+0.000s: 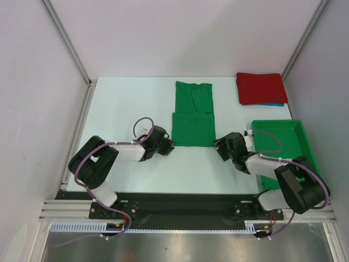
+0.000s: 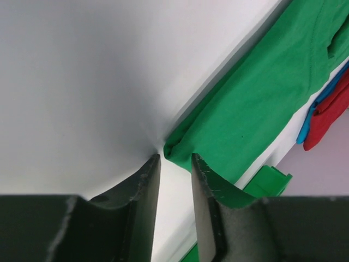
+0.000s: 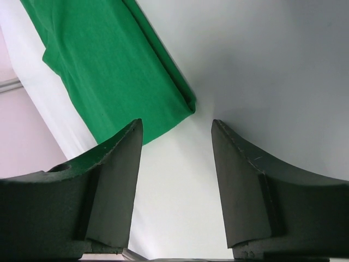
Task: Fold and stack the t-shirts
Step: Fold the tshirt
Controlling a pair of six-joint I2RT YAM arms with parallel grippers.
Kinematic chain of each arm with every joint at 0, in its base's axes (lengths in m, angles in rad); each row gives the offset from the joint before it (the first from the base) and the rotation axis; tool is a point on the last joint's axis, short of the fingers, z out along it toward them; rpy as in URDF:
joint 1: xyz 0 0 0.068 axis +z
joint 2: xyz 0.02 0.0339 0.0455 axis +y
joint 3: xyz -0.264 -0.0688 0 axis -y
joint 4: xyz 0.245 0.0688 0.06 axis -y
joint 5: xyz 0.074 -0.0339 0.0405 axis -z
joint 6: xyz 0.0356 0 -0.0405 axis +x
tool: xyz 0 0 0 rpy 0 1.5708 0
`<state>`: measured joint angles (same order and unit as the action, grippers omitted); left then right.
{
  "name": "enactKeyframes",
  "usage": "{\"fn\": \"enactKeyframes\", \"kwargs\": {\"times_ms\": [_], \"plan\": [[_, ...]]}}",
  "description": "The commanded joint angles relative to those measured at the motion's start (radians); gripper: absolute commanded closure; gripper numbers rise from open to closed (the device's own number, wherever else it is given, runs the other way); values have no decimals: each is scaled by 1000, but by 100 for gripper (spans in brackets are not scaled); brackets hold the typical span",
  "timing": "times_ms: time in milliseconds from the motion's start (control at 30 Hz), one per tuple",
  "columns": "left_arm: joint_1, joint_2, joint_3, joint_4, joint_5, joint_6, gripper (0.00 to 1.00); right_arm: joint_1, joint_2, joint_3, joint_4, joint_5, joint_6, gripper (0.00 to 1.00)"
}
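Jaws of the left gripper (image 2: 175,159) stand narrowly apart, those of the right gripper (image 3: 177,124) wider; both empty, each just short of a near corner of the green t-shirt (image 1: 193,128). Pinch all layers at both corners, then lift evenly. Far right: red t-shirt (image 1: 259,88) atop blue t-shirt (image 1: 276,104).

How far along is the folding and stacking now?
Done: the red t-shirt lies folded on the blue t-shirt at the far right. In hand: the green t-shirt is partly folded mid-table; the left gripper and right gripper, both open, sit at its near corners. Remaining: finishing that fold and adding it to the stack.
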<state>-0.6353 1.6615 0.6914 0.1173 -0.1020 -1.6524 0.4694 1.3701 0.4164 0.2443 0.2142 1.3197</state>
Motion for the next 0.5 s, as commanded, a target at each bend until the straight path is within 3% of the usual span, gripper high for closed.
{"fn": "enactKeyframes", "kwargs": {"times_ms": [0,67,300,467], "plan": [[-6,40,5,-68,-31,-27,66,11,18,-14,-27,48,29,41],[-6,46,2,-65,-31,-33,73,14,20,-19,-20,51,47,41],[2,44,-6,-42,-41,-15,80,14,64,-24,-11,63,105,41],[2,50,-7,-19,-24,-7,81,14,115,-10,-2,45,139,50]]}}
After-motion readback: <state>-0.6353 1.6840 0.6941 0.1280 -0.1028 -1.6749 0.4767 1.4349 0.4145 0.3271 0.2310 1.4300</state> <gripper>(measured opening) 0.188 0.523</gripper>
